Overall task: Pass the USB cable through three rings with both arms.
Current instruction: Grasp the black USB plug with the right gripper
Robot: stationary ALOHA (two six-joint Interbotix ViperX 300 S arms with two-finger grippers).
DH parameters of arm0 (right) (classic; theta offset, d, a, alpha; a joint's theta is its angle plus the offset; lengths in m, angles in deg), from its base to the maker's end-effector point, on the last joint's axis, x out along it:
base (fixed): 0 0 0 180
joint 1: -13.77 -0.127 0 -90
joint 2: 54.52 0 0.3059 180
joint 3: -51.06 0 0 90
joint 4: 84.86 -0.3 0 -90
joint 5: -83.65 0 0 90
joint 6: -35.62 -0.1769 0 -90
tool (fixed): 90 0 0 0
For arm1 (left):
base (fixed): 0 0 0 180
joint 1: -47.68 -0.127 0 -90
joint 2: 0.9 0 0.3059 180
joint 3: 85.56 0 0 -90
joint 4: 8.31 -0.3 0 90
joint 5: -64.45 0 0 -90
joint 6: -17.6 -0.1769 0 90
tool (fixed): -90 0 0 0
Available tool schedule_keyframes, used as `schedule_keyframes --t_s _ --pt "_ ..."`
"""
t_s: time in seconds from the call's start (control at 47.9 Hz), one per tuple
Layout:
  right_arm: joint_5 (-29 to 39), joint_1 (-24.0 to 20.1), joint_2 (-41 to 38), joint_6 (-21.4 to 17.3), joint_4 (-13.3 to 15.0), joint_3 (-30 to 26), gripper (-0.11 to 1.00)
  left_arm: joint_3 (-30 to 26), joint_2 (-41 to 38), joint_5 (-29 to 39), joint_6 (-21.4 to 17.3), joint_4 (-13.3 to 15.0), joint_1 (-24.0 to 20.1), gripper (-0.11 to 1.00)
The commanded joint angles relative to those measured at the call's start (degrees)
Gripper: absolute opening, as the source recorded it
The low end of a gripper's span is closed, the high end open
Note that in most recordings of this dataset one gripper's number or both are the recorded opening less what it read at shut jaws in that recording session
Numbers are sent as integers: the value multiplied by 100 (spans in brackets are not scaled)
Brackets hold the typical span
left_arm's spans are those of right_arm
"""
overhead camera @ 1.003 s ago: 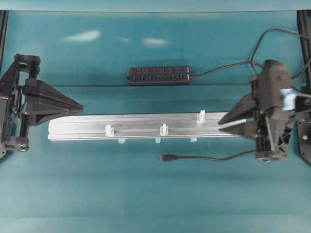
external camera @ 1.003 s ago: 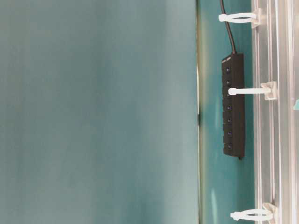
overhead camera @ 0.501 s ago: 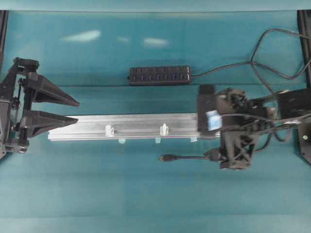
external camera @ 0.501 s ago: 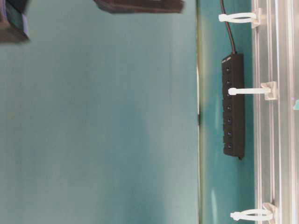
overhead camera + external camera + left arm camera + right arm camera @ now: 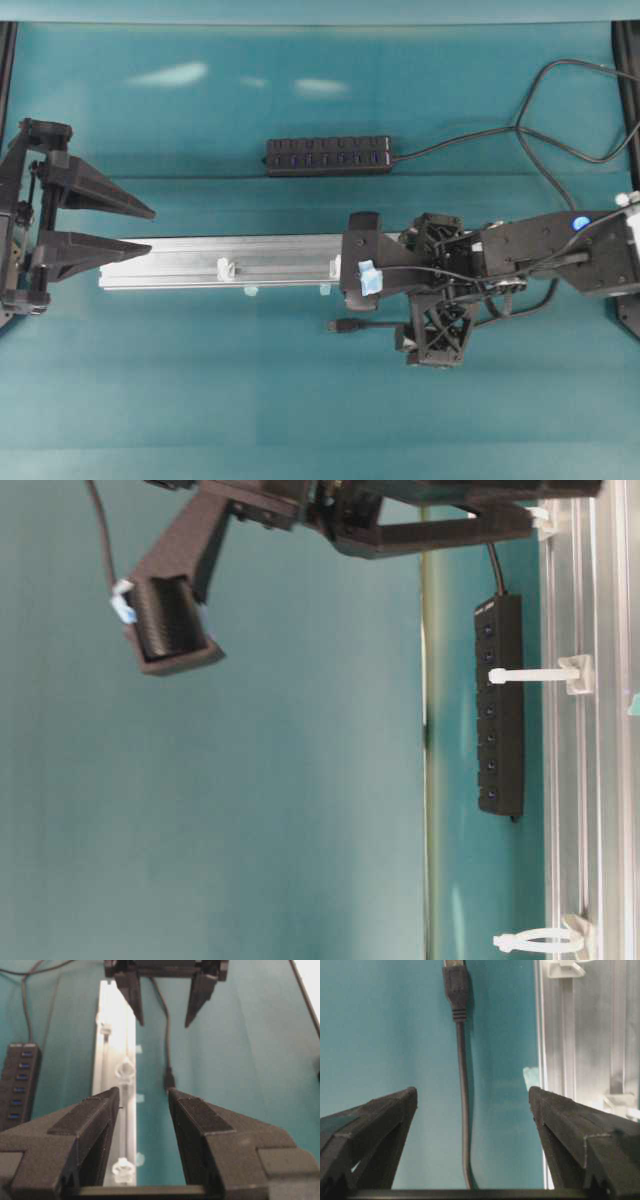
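Note:
The USB cable [image 5: 462, 1110] lies on the teal cloth just in front of the rail, its plug [image 5: 340, 325] pointing left. My right gripper [image 5: 472, 1092] is open and points down over the cable, one finger on each side of it. From the left wrist view that right gripper [image 5: 165, 1020] stands behind the plug [image 5: 169, 1080]. My left gripper [image 5: 150, 229] is open at the rail's left end, holding nothing. The left ring [image 5: 226, 268] and middle ring [image 5: 337, 266] stand on the rail. The right arm [image 5: 520, 250] hides the third ring from above.
The silver rail [image 5: 180, 262] runs left to right across the middle, with light blue tape tabs [image 5: 250, 291] along its front. A black multi-port hub [image 5: 328, 155] lies behind it, its cord looping off to the right.
The right arm has swung left over the rail and tipped down above the cable. Both grippers have opened; the left arm has stayed in place.

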Motion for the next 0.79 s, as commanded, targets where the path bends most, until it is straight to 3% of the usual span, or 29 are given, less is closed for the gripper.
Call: schedule_keyframes --t_s 0.0,0.773 --pt "-97 -18 -70 -53 62 -62 61 -62 0 -26 -9 -18 -9 52" --pt "-545 -114 -853 -26 123 -176 61 9 26 -53 -62 -18 -105 52"
